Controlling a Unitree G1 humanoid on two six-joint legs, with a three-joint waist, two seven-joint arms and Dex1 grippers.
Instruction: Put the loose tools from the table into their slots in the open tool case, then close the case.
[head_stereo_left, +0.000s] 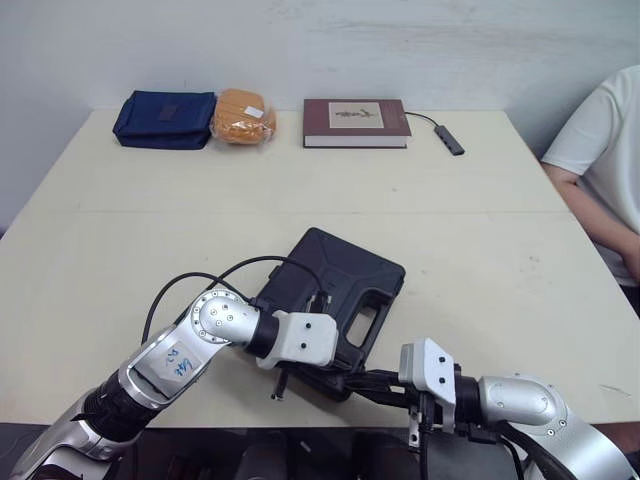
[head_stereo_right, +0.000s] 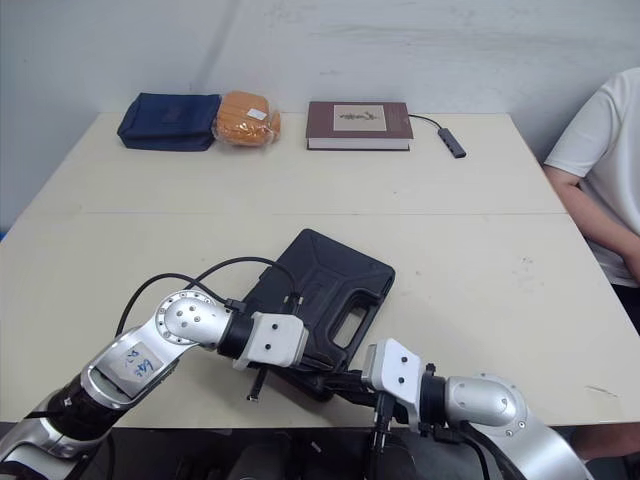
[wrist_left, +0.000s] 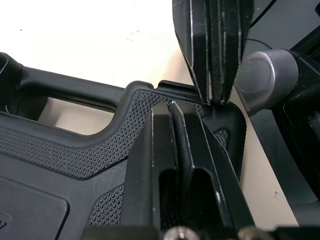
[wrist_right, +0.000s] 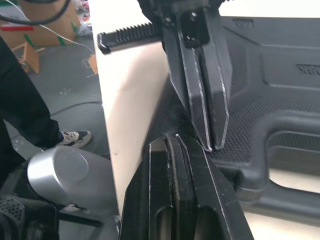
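The black tool case (head_stereo_left: 335, 272) lies closed on the table, at an angle, with its handle (head_stereo_left: 372, 318) toward the right. My left gripper (head_stereo_left: 347, 362) is shut and rests its tips on the case's near corner, beside the handle. My right gripper (head_stereo_left: 356, 379) comes in from the right, also shut, and its tips meet the same corner. In the left wrist view my left gripper (wrist_left: 172, 106) touches the dotted case surface (wrist_left: 70, 155), with the right gripper's fingers (wrist_left: 215, 60) just beyond. Nothing is held between either pair of fingers.
Along the far edge sit a blue pouch (head_stereo_left: 165, 119), an orange packet (head_stereo_left: 243, 116), a brown book (head_stereo_left: 356, 122) and a small grey hub with a cable (head_stereo_left: 452, 140). A person in a white shirt (head_stereo_left: 605, 150) sits at the right. The table's front edge (head_stereo_left: 200, 424) is right by the case.
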